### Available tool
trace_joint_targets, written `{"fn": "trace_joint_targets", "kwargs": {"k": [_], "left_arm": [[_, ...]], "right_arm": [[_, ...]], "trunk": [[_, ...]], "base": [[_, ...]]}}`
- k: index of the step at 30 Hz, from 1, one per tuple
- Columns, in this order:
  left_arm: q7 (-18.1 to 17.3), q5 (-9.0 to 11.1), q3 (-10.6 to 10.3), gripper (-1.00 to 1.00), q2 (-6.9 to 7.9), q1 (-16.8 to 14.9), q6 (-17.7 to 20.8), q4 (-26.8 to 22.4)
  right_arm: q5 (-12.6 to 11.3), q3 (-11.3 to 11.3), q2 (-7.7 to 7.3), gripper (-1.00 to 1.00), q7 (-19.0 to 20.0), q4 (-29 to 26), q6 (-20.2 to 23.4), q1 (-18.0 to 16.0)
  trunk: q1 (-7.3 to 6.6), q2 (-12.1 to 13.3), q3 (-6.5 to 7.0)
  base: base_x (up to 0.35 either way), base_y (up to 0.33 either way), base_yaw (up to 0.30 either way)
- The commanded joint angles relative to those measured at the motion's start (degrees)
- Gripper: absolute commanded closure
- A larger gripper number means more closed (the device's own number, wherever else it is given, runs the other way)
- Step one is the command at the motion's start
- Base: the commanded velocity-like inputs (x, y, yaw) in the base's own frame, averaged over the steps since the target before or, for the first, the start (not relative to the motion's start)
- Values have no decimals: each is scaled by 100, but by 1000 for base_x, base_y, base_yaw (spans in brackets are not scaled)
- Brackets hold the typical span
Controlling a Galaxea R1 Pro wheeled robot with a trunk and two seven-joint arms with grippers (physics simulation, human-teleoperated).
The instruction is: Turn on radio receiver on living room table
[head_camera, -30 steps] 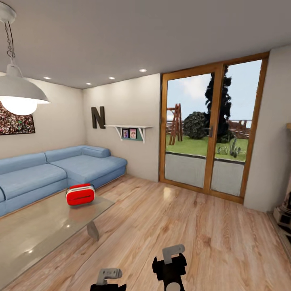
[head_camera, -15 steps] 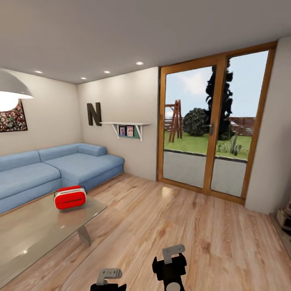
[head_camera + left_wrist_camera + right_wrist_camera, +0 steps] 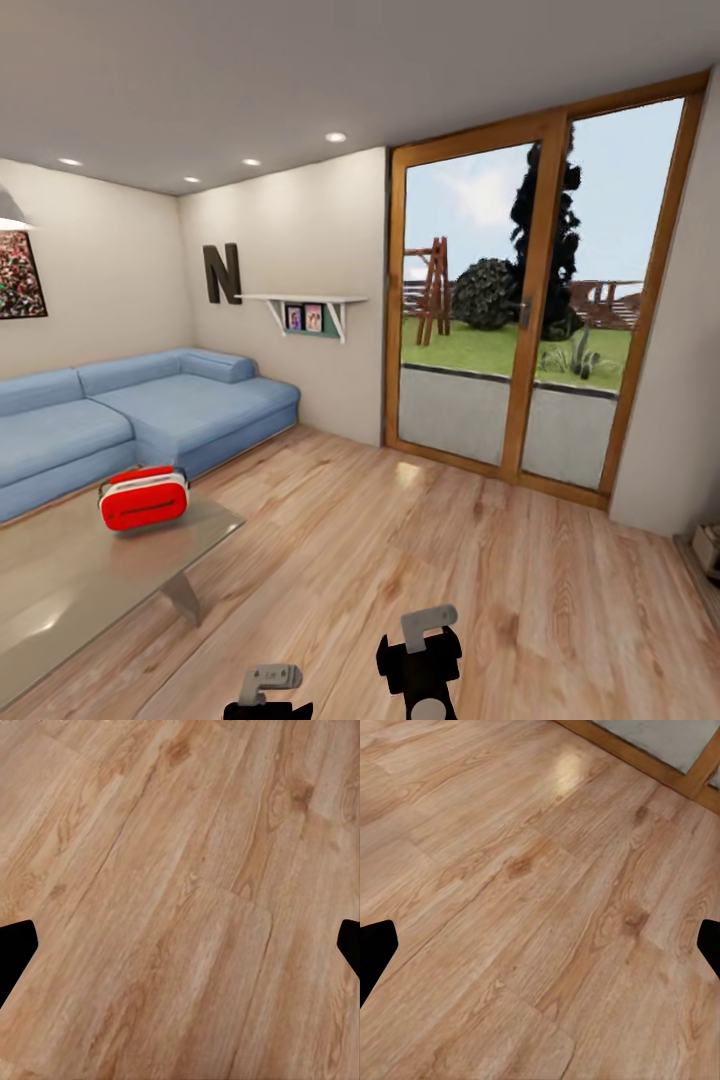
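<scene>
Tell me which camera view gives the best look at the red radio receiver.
The head view: the radio receiver sits whole and unobstructed on the glassy table, in front of the blue sofa. Both wrist views look down at the wood floor, giving nothing of the radio.

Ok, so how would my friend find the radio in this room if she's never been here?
Tell her to look for the big blue sofa along the wall. In front of it is a low table with a glassy grey top. Near that table's far end sits the radio: small, bright red with white trim, and the one red thing on the table.
</scene>
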Motion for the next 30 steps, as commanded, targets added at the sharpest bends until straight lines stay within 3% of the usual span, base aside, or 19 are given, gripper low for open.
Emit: {"fn": "trace_joint_targets", "kwargs": {"k": [1,30], "left_arm": [[0,0,0,-100,0,0,0,0],[0,-8,0,-100,0,0,0,0]], "right_arm": [[-1,0,0,-100,0,0,0,-2],[-5,0,3,-100,0,0,0,0]], "trunk": [[0,0,-10],[0,0,-287]], "base": [[295,-179,0],[294,-185,0]]}}
